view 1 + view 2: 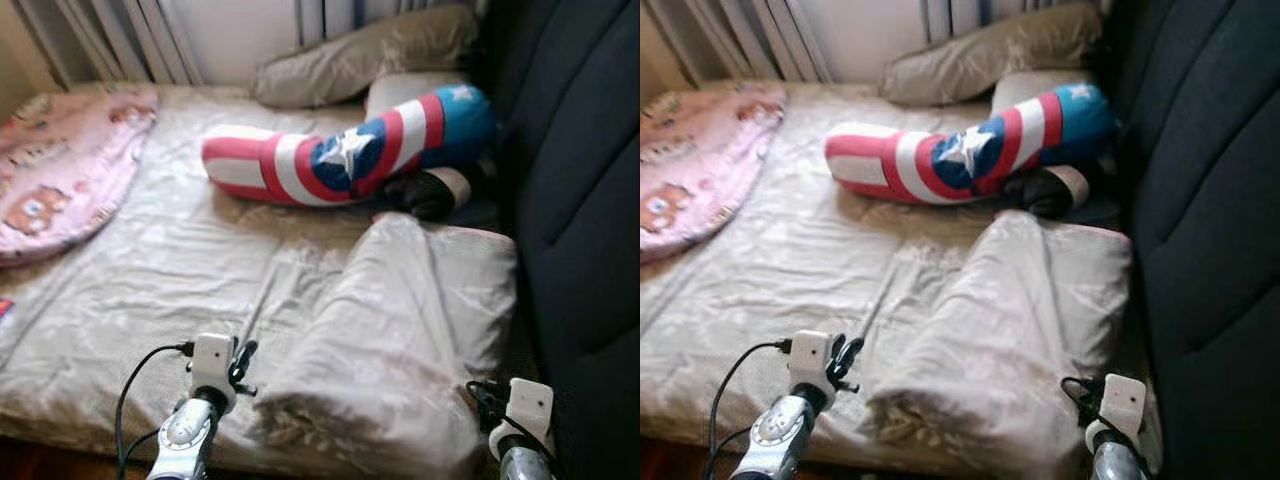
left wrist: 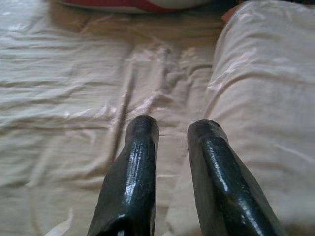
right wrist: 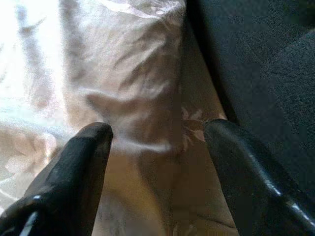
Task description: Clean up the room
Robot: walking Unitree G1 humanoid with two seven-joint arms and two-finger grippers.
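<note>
A folded beige blanket (image 1: 400, 320) lies on the front right of the bed (image 1: 150, 270), which has a wrinkled beige sheet. My left gripper (image 1: 242, 365) hovers over the sheet just left of the blanket's near end. In the left wrist view its fingers (image 2: 140, 147) stand a narrow gap apart with nothing between them. My right gripper (image 3: 157, 129) is wide open at the blanket's right side, next to a dark headboard (image 3: 256, 54). A red, white and blue star bolster (image 1: 350, 150) lies across the back of the bed.
A pink bear-print quilt (image 1: 60, 170) covers the bed's left corner. Beige pillows (image 1: 360, 55) lean at the back under the window. A dark rolled item with a tan band (image 1: 435, 190) sits beside the bolster. The dark upholstered headboard (image 1: 580, 180) walls off the right side.
</note>
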